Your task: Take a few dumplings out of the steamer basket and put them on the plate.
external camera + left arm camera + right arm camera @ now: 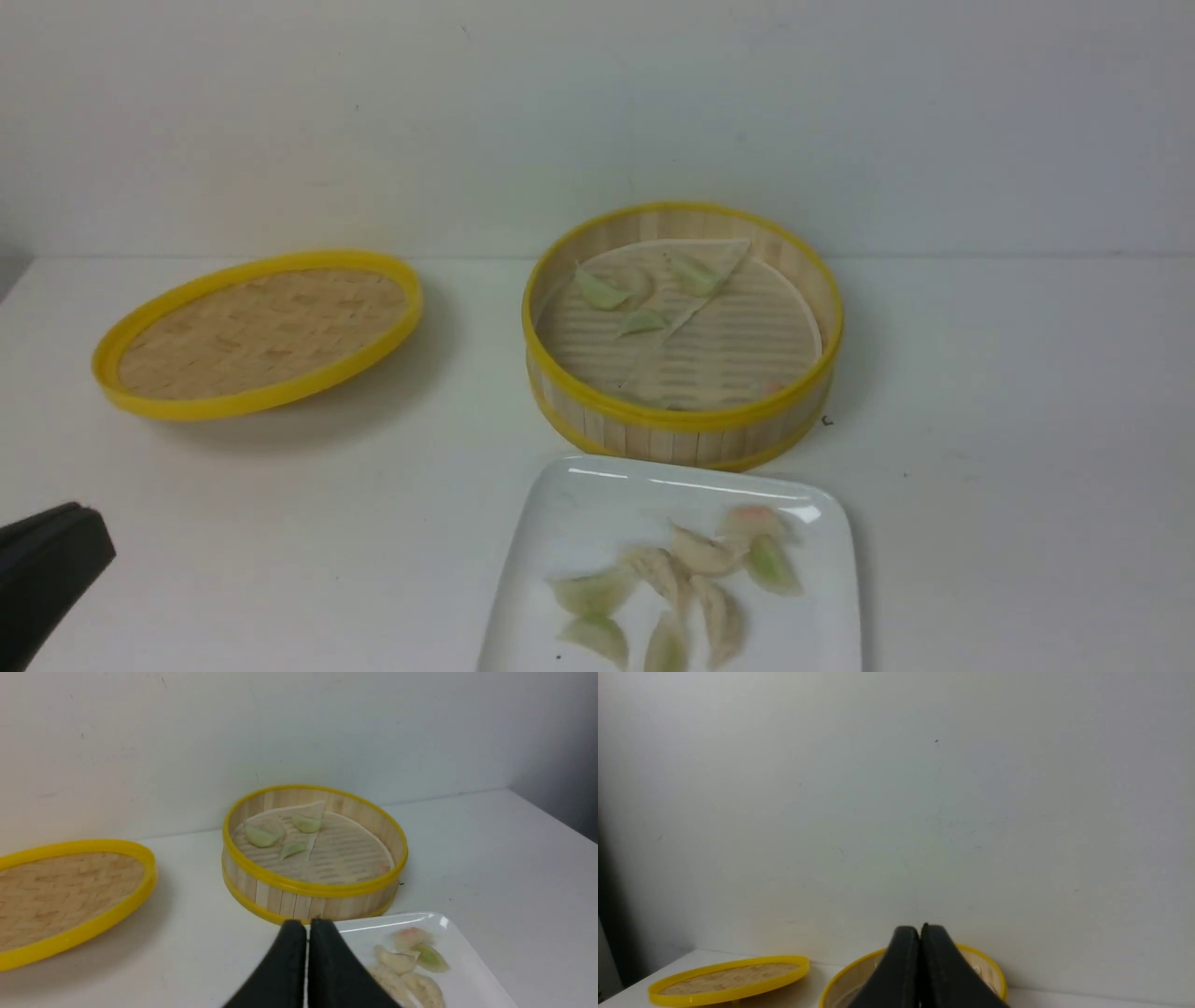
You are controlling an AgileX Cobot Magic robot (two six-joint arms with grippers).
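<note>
One steamer basket [681, 415] stands on the white table [280, 541] near the back wall. One plate [560, 523] lies just in front of it, though I cannot tell whether rim and basket touch. Inside the basket three pale green dumplings [600, 289] lie apart from one another on the paper liner [747, 327], toward the far left. A pinkish dumpling [383, 868] shows faintly against the near right wall (the rim hides most of it). On the plate I count about eight more. Roughly four are pale green and the rest off-white or pinkish, bunched together, some overlapping and blurred. One shallow woven lid [257, 331] sits well to the left of the basket.

There are two grippers. The left gripper [307, 926] has its dark fingers pressed flat together with nothing between them, and it hangs high above the table, well left of the plate. The right gripper [920, 928] is likewise closed tight and empty, raised and facing the wall, with the basket's rim just behind its tips.
</note>
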